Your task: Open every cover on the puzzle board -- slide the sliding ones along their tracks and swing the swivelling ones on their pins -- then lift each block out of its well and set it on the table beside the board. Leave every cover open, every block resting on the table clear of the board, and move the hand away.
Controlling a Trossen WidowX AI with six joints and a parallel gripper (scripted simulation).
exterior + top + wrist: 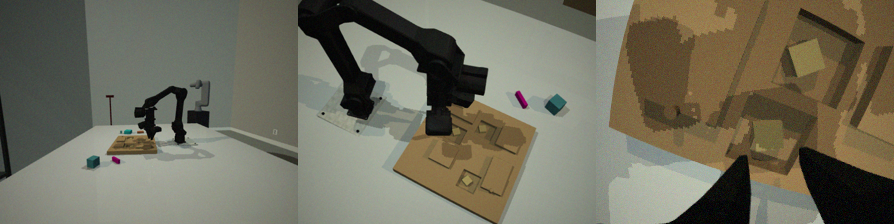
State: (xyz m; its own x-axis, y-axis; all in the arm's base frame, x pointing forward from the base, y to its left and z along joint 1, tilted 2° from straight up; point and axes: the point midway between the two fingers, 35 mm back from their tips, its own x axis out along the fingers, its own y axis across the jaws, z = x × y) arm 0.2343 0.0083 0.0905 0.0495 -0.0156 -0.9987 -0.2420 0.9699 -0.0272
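The wooden puzzle board point(413, 162) point(132, 152) point(828, 125) has open wells, each with a pale yellow block in it. One block point(456, 131) point(807, 57) sits beside the hand, a second block point(482, 128) near the middle, a third block point(467, 180) in the lower well. Another block point(768, 135) sits in the well by the board's edge, hidden by the hand in the top view. The covers point(443, 156) point(497, 174) point(508, 137) point(708, 60) lie beside the wells. My gripper point(151, 138) point(773, 158) is partly open and empty, above the board's robot-side edge, near that edge block.
A magenta bar point(521, 99) point(116, 160) and a teal cube point(555, 104) point(93, 162) lie on the table off one side of the board. Beyond the opposite side are a turquoise block point(128, 131), a small teal piece point(121, 132) and an orange piece point(140, 132).
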